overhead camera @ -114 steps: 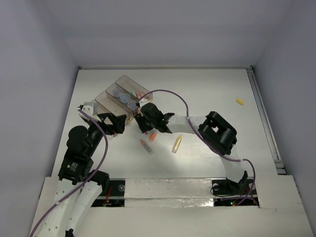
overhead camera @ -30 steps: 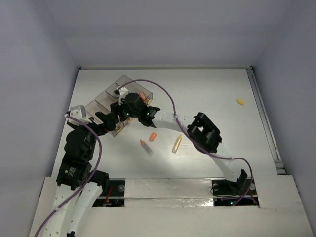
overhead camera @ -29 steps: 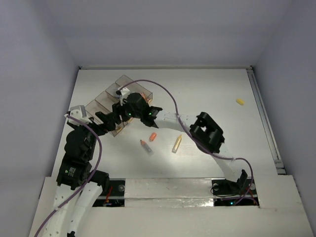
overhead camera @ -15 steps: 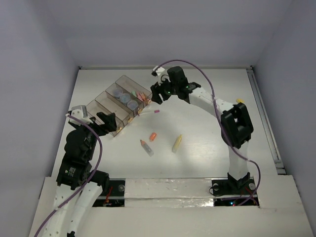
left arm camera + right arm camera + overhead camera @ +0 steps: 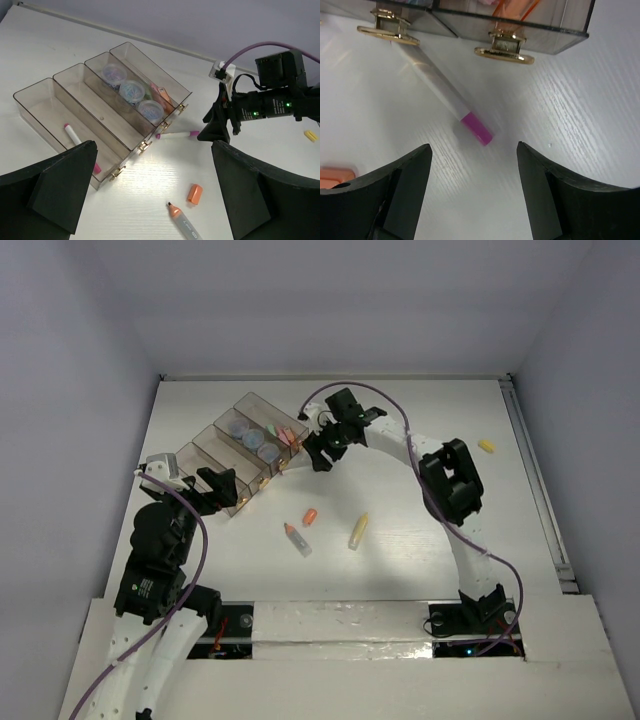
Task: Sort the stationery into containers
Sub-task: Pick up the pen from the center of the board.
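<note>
two open grippers and a pen by the containers
at the lower left, the left gripper [image 5: 222, 490] is spread wide and holds nothing. the containers [image 5: 45, 107] sit upper left. a white pen [image 5: 175, 134] lies on the table [image 5: 400, 440] against them, under the right gripper [image 5: 472, 147], spread and empty.

Top external: high on the near side, looking down on the whole table [image 5: 420, 430]. Left wrist: oblique, mid-range, facing the containers [image 5: 75, 95]. Right wrist: close, looking straight down. Both wrist views share the pen [image 5: 442, 92] at the containers' clasped end.
</note>
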Tool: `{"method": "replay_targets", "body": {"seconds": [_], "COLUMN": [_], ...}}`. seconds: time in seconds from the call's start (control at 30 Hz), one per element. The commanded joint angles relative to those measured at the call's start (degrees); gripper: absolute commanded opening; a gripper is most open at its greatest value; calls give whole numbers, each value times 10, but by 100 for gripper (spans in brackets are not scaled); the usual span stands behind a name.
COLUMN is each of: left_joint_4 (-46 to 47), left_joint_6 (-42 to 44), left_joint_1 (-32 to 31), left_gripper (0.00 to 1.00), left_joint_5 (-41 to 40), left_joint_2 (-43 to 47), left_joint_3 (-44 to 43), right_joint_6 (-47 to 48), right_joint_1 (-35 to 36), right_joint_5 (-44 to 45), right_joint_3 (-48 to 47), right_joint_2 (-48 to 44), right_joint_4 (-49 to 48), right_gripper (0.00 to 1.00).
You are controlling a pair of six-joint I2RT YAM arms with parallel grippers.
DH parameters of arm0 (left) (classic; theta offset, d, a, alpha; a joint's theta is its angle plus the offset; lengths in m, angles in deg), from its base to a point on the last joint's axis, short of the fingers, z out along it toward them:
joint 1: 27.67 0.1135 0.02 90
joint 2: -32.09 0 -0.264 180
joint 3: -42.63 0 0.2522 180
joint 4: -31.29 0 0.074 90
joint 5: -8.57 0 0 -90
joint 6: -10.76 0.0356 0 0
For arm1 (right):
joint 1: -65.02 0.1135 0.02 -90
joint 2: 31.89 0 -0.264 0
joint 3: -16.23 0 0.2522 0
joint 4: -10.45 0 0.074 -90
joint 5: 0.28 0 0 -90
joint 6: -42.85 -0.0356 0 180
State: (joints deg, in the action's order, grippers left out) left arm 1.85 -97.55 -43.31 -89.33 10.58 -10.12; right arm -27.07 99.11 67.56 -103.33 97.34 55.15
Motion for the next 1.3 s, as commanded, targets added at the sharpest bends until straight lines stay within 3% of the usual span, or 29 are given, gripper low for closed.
{"method": "replay_targets", "body": {"seconds": [0.0, 0.27, 0.37, 0.67, 0.8, 0.9, 1.03, 1.17, 1.27], "left_joint_4": [29, 30, 31, 31, 33, 33, 34, 34, 32], "left_joint_6": [6, 8, 8, 9, 8, 9, 8, 8, 8], "left_joint_1": [3, 3, 3, 3, 3, 3, 3, 3, 3], "left_gripper": [99, 99, 99, 99, 99, 99, 99, 99, 99], "left_joint_5": [8, 12, 14, 20, 21, 22, 24, 23, 24], "left_joint_2": [-4, -5, -4, -2, -1, -2, -1, 1, 3], "left_joint_3": [-9, -9, -8, -7, -7, -7, -7, -7, -7], "right_joint_6": [8, 26, 30, 25, 3, -20, -44, -53, -65], "right_joint_1": [-1, 33, 54, 85, 85, 85, 85, 85, 85], "right_joint_5": [-9, 0, 27, 179, 218, 218, 231, 298, 300], "right_joint_3": [-34, -92, -100, -26, 65, 116, 197, 228, 248], "right_joint_2": [28, 83, 93, 60, 8, -31, -119, -175, -220], "right_joint_4": [12, 47, 53, 36, 4, -32, -76, -100, -107], "right_gripper": [75, 75, 69, 31, 8, 1, 0, 0, 0]}}
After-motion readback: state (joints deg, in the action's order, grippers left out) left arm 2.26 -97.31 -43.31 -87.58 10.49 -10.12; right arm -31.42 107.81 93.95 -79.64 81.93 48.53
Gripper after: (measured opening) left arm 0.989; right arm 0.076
